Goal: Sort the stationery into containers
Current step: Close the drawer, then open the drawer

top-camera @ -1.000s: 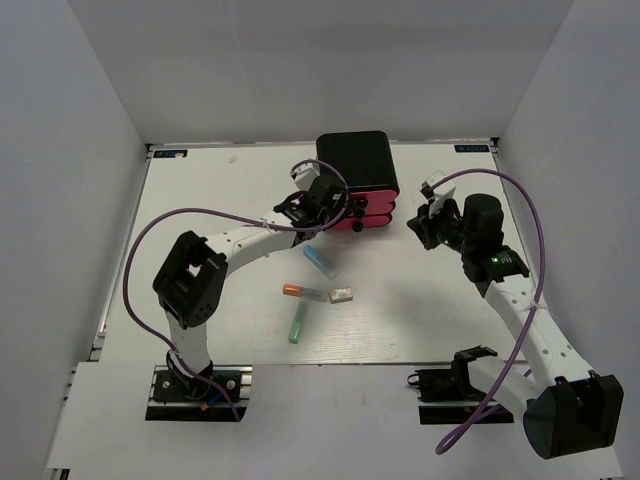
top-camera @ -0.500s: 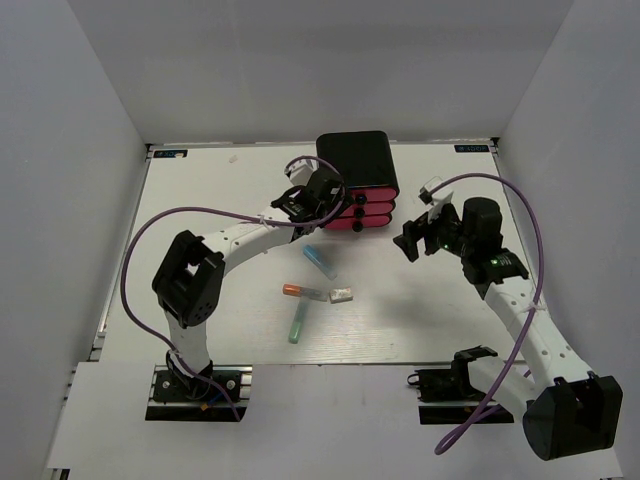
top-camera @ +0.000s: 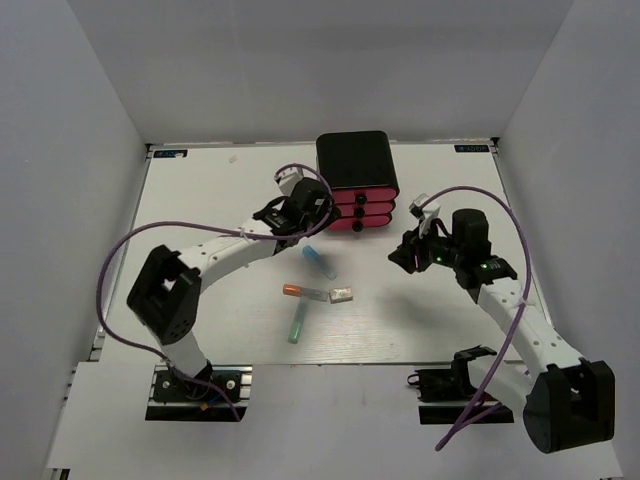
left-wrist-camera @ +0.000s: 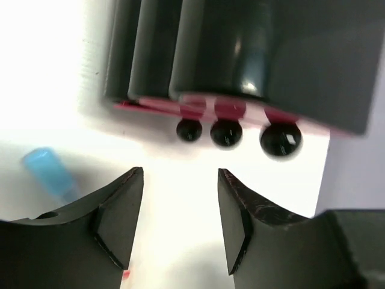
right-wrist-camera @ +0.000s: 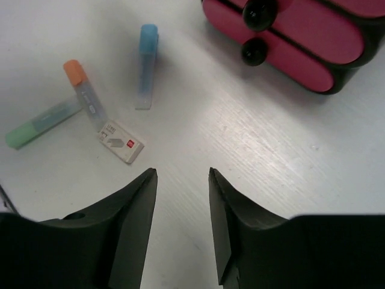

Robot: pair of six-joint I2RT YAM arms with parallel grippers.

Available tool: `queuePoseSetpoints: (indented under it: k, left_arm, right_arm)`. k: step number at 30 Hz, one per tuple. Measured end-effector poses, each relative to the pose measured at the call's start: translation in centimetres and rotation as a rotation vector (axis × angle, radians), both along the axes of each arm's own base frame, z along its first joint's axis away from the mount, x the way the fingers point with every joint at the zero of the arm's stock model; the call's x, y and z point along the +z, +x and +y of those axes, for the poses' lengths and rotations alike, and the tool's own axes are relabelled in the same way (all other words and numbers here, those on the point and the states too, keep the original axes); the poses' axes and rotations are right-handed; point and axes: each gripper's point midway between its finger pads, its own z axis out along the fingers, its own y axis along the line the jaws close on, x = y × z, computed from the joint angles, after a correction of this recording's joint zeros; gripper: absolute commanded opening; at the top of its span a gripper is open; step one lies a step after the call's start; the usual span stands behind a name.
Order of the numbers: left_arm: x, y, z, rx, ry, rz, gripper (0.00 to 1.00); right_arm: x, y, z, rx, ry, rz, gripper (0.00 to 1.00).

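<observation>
Hovering just before the pink drawers, the left hand gapes empty; the right hand is likewise open, holding nothing. Light blue stick, orange stick, teal stick and eraser lie on the worktop, apart from both hands.

Each arm has white links, black joint housings and an external purple cable. Left hand and right hand carry black wedge-shaped fingers.
</observation>
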Motion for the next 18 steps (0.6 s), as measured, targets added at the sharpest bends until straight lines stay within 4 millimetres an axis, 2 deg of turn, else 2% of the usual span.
queuePoseSetpoints:
  k: [2,6,9,11,15,18]
  left_arm:
    - [1.2,-1.1,0.8,-0.018,0.002,-0.02,0.66]
    - [4.4,-3.4,3.0,-0.044,-0.012,-0.089,0.75]
    - [5.5,-5.7,5.1,-0.058,-0.015,-0.126,0.77]
    - [5.3,-7.1,6.4,-0.064,-0.011,-0.137,0.77]
    - [3.6,-10.2,9.2,-0.066,-0.001,-0.127,0.77]
    - [2.6,-11.7,10.6,-0.064,-0.003,-0.125,0.77]
  right_arm:
    - [-0.9,-0.1,0.5,0.005,0.014,0.043,0.44]
    - [-2.9,0.2,1.7,-0.011,0.042,0.138,0.49]
    - [-3.9,0.9,2.6,-0.05,0.081,0.188,0.5]
    - [-4.4,1.7,3.3,-0.088,0.113,0.22,0.5]
    - [-5.1,2.9,4.6,-0.14,0.159,0.258,0.52]
    - [-5.7,4.1,5.6,-0.189,0.187,0.293,0.52]
